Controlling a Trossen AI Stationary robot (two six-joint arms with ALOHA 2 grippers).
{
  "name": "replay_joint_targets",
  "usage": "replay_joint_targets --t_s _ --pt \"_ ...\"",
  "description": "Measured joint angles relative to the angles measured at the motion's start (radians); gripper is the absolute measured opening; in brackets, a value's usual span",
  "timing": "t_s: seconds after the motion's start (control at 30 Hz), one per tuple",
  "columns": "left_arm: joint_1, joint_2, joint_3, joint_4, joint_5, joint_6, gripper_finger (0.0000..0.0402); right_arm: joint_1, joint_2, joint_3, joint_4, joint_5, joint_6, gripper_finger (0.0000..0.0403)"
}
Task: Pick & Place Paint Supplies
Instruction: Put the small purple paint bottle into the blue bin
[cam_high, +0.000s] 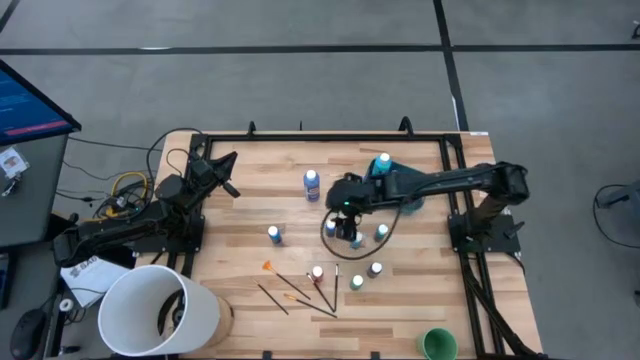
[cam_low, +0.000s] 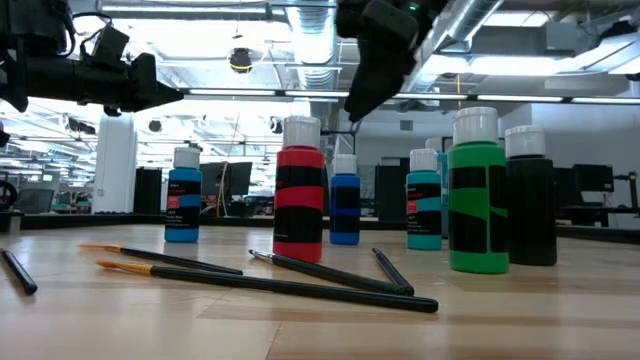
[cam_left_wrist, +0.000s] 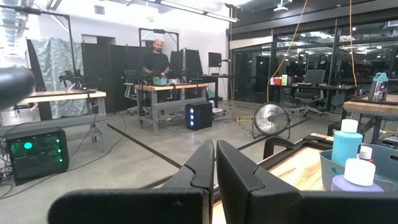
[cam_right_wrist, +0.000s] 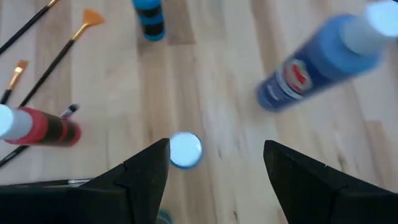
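My right gripper (cam_right_wrist: 214, 149) is open and hovers above the table's middle (cam_high: 345, 218), fingers pointing down. A small white-capped bottle (cam_right_wrist: 185, 149) stands below, between the fingers and nearer one of them, untouched. More small bottles stand around it: a red one (cam_low: 300, 200), a green one (cam_low: 476, 195), a dark one (cam_low: 528, 200) and a blue one (cam_high: 274, 234). A taller blue bottle (cam_high: 311, 183) stands farther back. Several thin brushes (cam_high: 300, 290) lie flat near the front. My left gripper (cam_left_wrist: 214, 167) is shut and waits at the table's left (cam_high: 225, 165).
A teal tub (cam_high: 398, 182) with a bottle (cam_high: 383, 160) in it sits at the far right under my right arm. A big white bucket (cam_high: 160, 310) stands at the near left corner, a green cup (cam_high: 437, 343) at the near right edge.
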Motion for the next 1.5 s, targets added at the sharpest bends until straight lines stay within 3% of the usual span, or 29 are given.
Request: replay_joint_targets --t_s 0.17,0.43,1.5 --pt "0.0 0.0 0.0 0.0 0.0 0.0 0.0008 -0.002 0.083 0.074 -0.05 -0.05 -0.031 0.0255" --pt "0.0 0.0 0.0 0.001 0.0 0.0 0.0008 -0.002 0.154 0.085 -0.071 -0.117 -0.032 0.0255" --pt "0.0 0.0 0.0 0.002 0.0 0.0 0.0008 -0.023 0.156 0.042 0.012 -0.117 -0.067 0.0255"
